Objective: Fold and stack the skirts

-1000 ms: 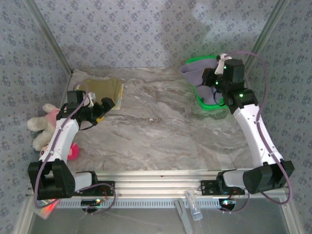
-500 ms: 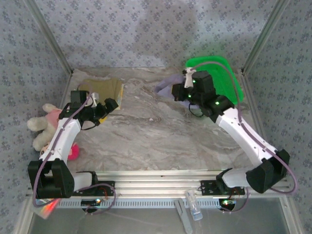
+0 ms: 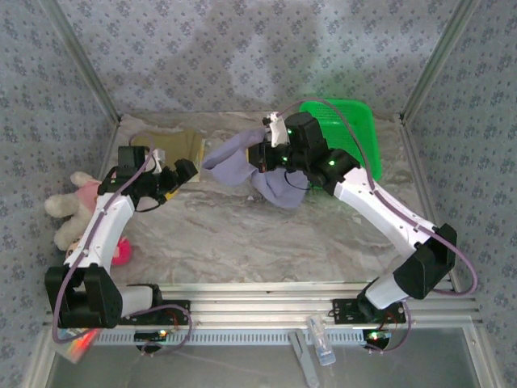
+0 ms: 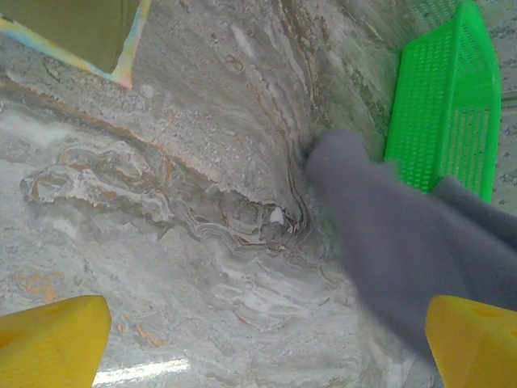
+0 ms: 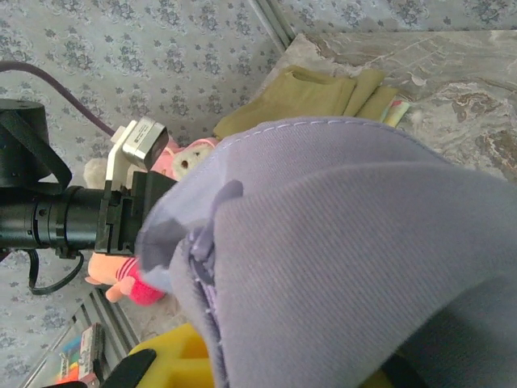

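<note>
right gripper (image 3: 265, 152) pinched tight on the lavender skirt (image 3: 279, 187), above the far middle of the table (image 3: 242, 234), just left of the green basket (image 3: 359, 141). gripped by one edge, i'd guess so the cloth hangs free for laying flat. its long axis runs across the table, loose end toward the olive skirt (image 3: 174, 145), which lies folded in the far left corner. left gripper (image 3: 176, 179) spread wide, holding nothing, near that corner. probably waiting for the loose end.
</note>
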